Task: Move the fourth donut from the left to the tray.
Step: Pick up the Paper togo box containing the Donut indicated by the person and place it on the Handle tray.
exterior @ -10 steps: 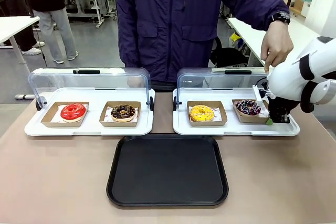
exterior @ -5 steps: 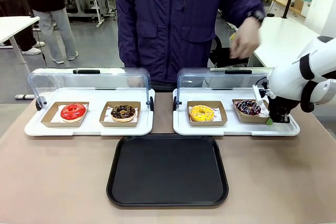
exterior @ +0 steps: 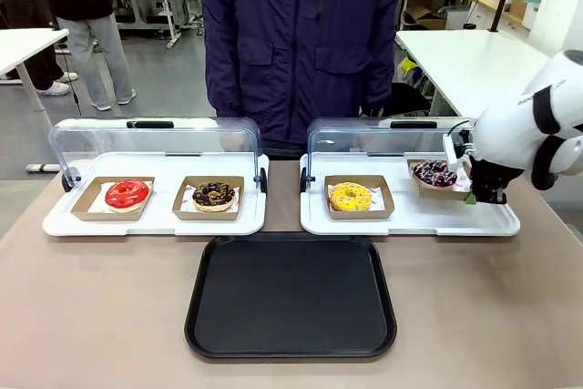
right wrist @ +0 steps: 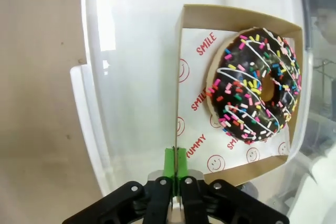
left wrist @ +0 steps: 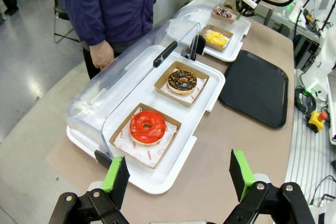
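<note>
At the desk's (exterior: 109,316) near edge the black tray (exterior: 291,296) is lying flat in the middle, unchanged from a second ago. In the left wrist view the left claw (left wrist: 178,174) is hanging with its green-padded fingers (left wrist: 116,174) spread wide apart, holding nothing, above the near left corner of the desk.

Beyond the tray two white trays are sitting side by side toward the far edge, their clear lids tilted back. The left white tray (exterior: 55,225) is carrying a red donut (exterior: 127,194) and a crumb-topped chocolate donut (exterior: 214,194). The right white tray (exterior: 314,223) is carrying a yellow donut (exterior: 351,196).

At the right end of that tray the right claw (exterior: 472,196) is pinching the near wall of the cardboard holder (right wrist: 181,77), its pads pressed together on the thin edge in the right wrist view. The sprinkled donut (exterior: 434,173) is sitting inside the holder. Compared with half a second ago, holder and donut are now sitting higher in the front view, lifted off the white tray and tilted slightly, and the claw has risen with them.

At the far side the person in a dark blue jacket (exterior: 301,34) is standing; the hand that was raised over the right tray earlier has dropped out of that spot.
</note>
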Available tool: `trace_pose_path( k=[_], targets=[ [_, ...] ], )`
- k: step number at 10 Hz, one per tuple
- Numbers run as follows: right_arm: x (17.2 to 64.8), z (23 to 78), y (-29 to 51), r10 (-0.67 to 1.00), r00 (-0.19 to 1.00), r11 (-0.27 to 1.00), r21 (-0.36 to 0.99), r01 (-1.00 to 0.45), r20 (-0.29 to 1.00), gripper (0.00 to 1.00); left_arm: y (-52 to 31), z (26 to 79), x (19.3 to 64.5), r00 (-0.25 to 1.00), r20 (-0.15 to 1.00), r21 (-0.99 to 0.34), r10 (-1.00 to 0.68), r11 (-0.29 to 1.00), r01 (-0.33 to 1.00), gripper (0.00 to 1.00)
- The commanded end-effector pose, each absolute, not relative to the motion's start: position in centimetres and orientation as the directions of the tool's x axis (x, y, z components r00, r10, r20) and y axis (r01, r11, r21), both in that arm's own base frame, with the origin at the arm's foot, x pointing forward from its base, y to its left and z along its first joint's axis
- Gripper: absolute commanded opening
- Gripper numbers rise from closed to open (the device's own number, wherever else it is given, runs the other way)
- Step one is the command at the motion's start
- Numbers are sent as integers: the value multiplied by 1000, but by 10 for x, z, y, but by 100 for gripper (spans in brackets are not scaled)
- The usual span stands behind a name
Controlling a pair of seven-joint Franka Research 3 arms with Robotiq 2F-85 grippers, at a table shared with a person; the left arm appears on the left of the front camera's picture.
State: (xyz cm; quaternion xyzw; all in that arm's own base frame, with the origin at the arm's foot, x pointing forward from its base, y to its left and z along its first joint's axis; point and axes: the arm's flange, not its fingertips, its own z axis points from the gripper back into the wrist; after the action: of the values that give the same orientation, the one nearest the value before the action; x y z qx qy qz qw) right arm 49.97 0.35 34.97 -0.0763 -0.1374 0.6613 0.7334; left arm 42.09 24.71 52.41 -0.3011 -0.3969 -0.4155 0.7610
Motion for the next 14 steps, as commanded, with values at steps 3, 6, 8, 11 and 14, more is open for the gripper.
trace_pose_path(
  k=[3, 6, 8, 11, 14],
  targets=[
    [451, 399, 40, 990, 115, 137, -327, -935, 86, 2, 247, 526, 419, 336, 857, -128, -391, 470, 873, 100],
    [416, 423, 89, 986, 142, 163, -319, -934, 87, 2, 247, 526, 419, 336, 857, -128, -391, 470, 873, 100],
    [389, 426, 131, 984, 162, 178, -316, -932, 75, 2, 247, 526, 419, 336, 857, -128, -391, 470, 873, 100],
    [345, 420, 190, 984, 156, 176, -329, -928, 87, 2, 247, 526, 419, 336, 857, -128, -391, 470, 873, 100],
    [311, 405, 238, 990, 105, 128, -321, -938, 89, 2, 247, 526, 419, 336, 857, -128, -391, 470, 873, 100]
  ],
)
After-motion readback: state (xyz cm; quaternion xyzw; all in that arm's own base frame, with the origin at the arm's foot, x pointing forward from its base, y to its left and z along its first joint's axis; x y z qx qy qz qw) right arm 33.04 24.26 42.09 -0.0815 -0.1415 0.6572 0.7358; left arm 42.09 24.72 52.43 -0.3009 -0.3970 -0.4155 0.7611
